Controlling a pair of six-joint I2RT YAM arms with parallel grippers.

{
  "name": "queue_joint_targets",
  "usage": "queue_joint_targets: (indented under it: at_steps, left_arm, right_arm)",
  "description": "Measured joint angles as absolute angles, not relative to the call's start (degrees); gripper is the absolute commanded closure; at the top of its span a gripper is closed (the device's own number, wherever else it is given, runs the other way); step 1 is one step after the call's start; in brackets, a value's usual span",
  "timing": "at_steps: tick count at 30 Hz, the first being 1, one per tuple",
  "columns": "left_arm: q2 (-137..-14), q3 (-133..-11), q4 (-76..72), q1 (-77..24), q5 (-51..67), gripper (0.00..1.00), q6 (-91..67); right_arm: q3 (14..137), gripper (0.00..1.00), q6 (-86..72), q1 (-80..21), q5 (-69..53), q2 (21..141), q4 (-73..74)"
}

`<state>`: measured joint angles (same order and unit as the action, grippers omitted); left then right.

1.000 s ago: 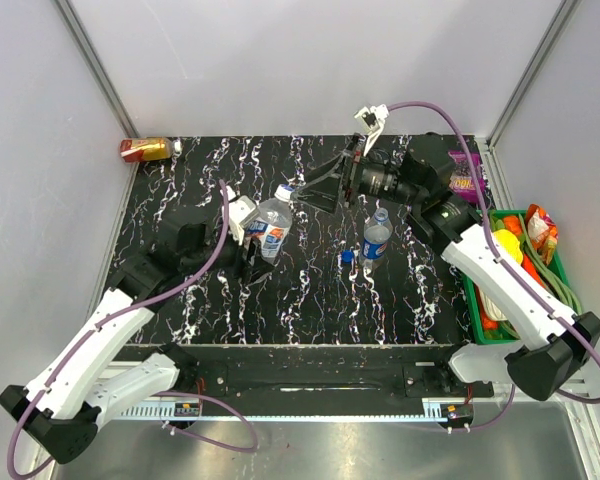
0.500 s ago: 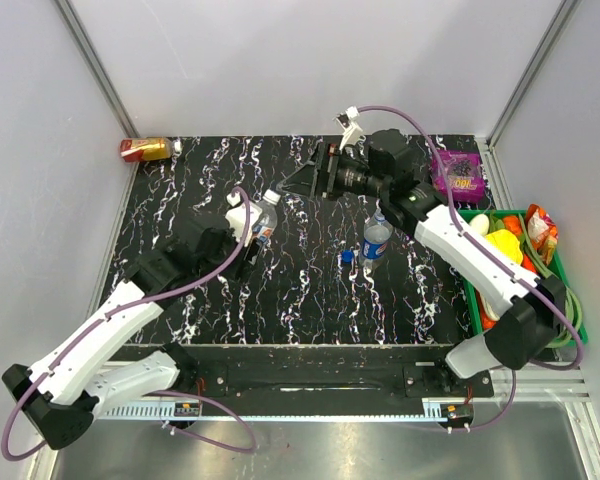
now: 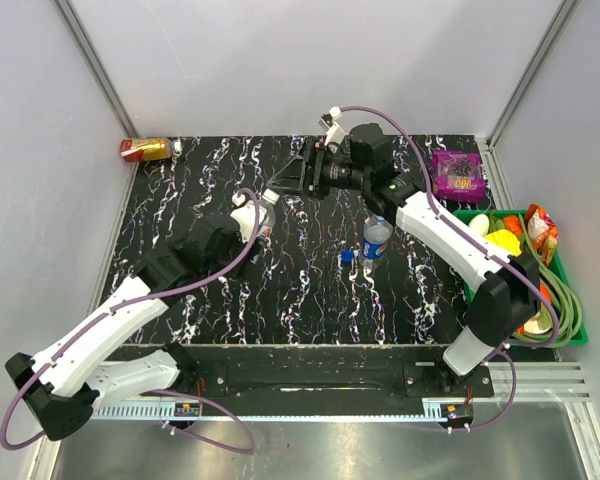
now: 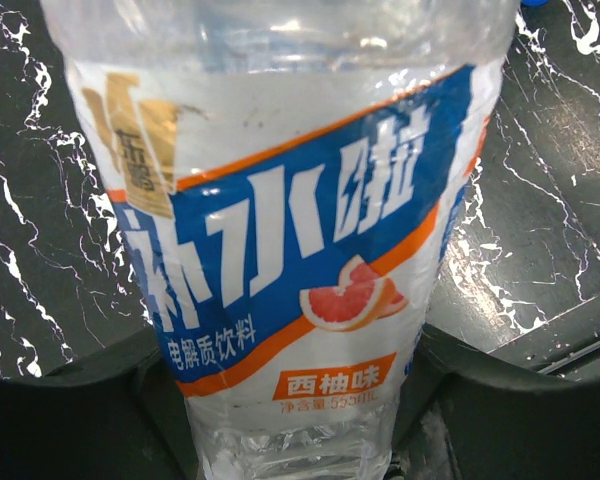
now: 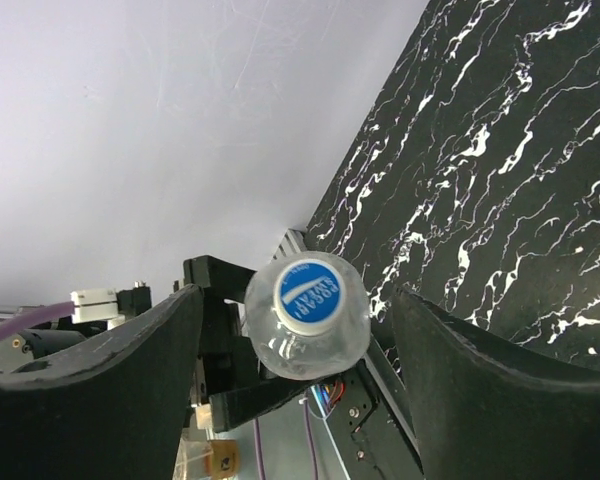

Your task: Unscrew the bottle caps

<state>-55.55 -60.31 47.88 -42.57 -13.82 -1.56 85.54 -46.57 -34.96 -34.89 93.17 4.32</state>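
White cap (image 5: pixel 310 295) sits centred between the right gripper's (image 5: pixel 298 310) wide-spread fingers and touches neither. Its bottle (image 4: pixel 300 250) is clamped low down in the left gripper (image 4: pixel 295 400). Below the right gripper's wrist, the Pepsi bottle (image 3: pixel 376 240) stands upright with the dark blue cap (image 3: pixel 347 257) just beside it, apparently off.
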Motion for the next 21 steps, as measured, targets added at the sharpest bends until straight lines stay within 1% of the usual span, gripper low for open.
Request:
queue_joint_targets:
  at_steps: [2,4,12,18,20,21]
  left_arm:
    - [-56.2,-60.4,47.9,-42.9,-14.2,1.0,-1.5]
    - [-56.6,-60.4,48.0,-43.2,-14.4,1.0,-1.5]
    - [-56.8,-60.5,48.9,-43.7,-15.4,1.0,-1.6]
    - [-56.8,-61.4,49.2,-44.0,-15.8,1.0,-1.8]
    - [-56.9,-61.4,49.2,-44.2,-15.9,1.0,-1.8]
    - [-56.9,-61.5,49.3,-44.2,-16.0,1.0,-1.8]
  right_arm:
    - [86.4,0.31,-46.7,-35.2,-35.2,93.8,4.6]
    - [87.2,0.35,-46.7,-35.6,-35.3,94.4,4.7]
    - [88.7,0.39,-46.0,-36.2,-35.4,95.4,7.4]
    - [89.4,0.39,-45.1,-36.8,-35.5,96.2,9.9]
    - [90.0,0.5,-44.6,-37.1,-35.5,96.8,10.6]
    - [90.1,0.54,-44.3,-37.1,-35.5,96.9,10.8]
